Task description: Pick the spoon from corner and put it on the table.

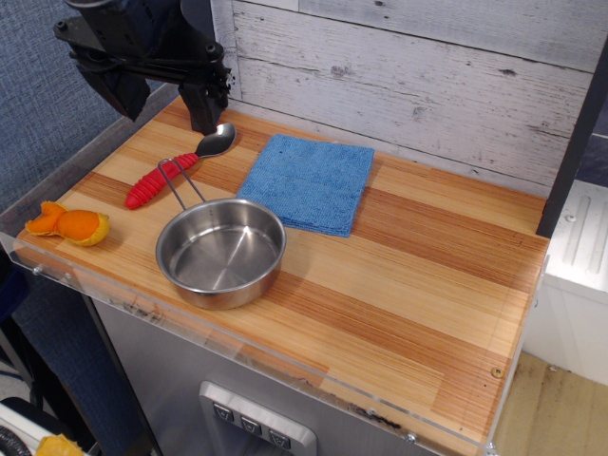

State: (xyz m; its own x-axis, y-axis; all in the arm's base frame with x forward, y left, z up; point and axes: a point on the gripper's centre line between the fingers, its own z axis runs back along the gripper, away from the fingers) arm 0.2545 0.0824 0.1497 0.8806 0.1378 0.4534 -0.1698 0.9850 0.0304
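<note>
Your steel saucepan (220, 252) at lower left sits empty, its wire handle crossing the spoon (178, 168). Your gripper (202, 116), upper left, hangs by the spoon's bowl; it's open.

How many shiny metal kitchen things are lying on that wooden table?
2: a spoon with a red handle near the back left corner, and a steel saucepan just in front of it, its wire handle crossing the spoon.

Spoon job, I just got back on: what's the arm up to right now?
The gripper hangs well above the table at the back left corner, near the spoon's bowl, jaws open. The spoon lies flat on the wooden table, not lifted, its red handle partly under the saucepan's wire handle. The saucepan, a blue cloth and an orange toy sit nearby.
</note>
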